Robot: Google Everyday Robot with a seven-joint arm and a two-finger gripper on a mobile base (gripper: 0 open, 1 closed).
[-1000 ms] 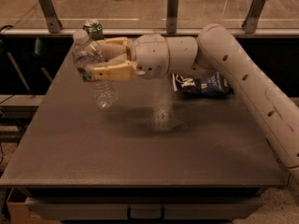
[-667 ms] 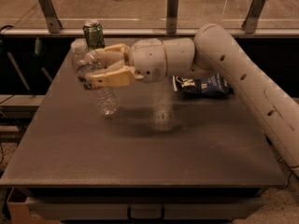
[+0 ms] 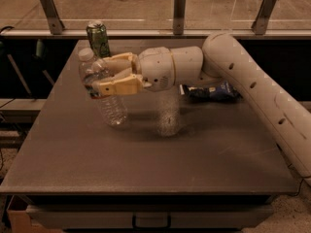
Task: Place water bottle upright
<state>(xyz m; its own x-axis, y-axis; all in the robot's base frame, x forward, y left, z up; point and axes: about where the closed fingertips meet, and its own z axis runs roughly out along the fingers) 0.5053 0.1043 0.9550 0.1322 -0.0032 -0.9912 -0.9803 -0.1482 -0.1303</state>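
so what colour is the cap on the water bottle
White cap, camera view; the gripper is opening around the water bottle near the green can.

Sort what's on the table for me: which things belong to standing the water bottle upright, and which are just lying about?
Belongs to the job:
water bottle, tilted, cap uppermost
gripper, opening around its upper half, over the left of the table

Just lying about:
green can, behind the bottle
dark blue packet, beside the arm
faint clear object mid-table, unidentifiable
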